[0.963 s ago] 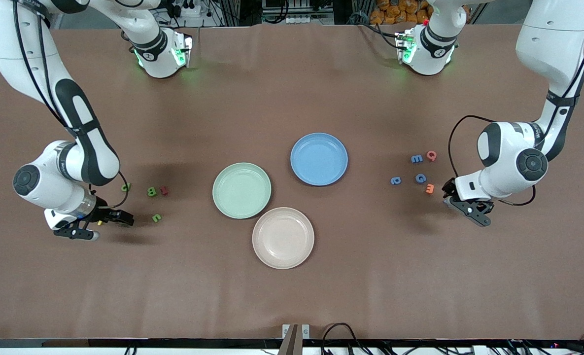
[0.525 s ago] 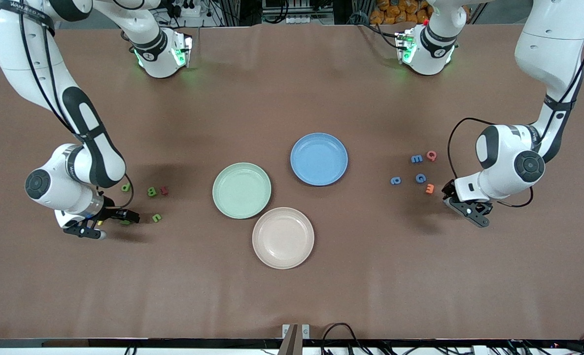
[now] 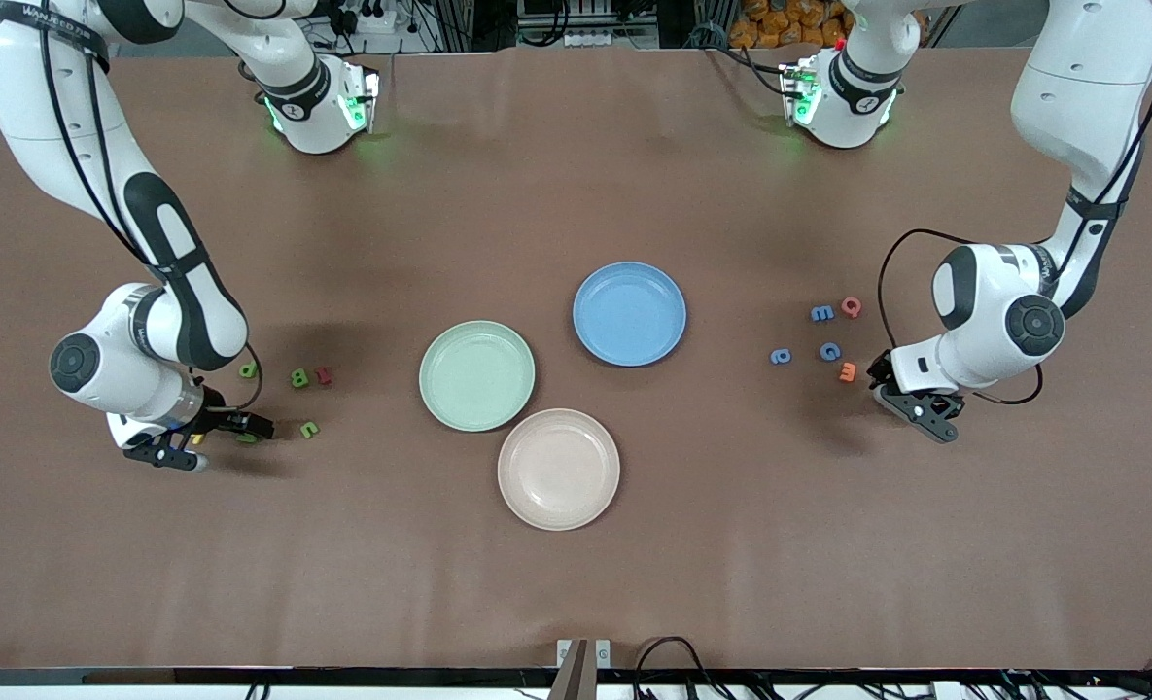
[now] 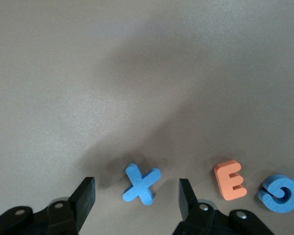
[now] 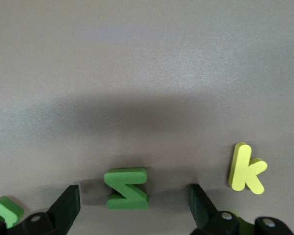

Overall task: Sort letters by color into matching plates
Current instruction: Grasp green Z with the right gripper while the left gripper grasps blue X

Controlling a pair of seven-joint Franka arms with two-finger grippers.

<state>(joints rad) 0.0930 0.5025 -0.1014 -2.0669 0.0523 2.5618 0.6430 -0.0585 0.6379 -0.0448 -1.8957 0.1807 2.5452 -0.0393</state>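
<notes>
The mint green plate (image 3: 476,375) and the blue plate (image 3: 629,313) sit side by side mid-table, both bare. My left gripper (image 3: 911,401) is low over the table, open, with a blue X (image 4: 141,183) lying between its fingers (image 4: 87,197), untouched. Other blue letters (image 3: 830,352) lie a little farther from the front camera. My right gripper (image 3: 211,439) is also low and open, straddling a green Z (image 5: 127,188) without touching it. More green letters (image 3: 298,378) lie close by, and one (image 3: 309,429) lies toward the plates.
A beige plate (image 3: 558,469) sits nearer the front camera than the other two. An orange E (image 4: 230,179) and a blue G (image 4: 280,193) lie beside the X. A yellow K (image 5: 246,168) lies beside the Z. A red letter (image 3: 323,375) and a pink one (image 3: 852,307) lie among the groups.
The right gripper has come down over the green Z. The left gripper has edged lower.
</notes>
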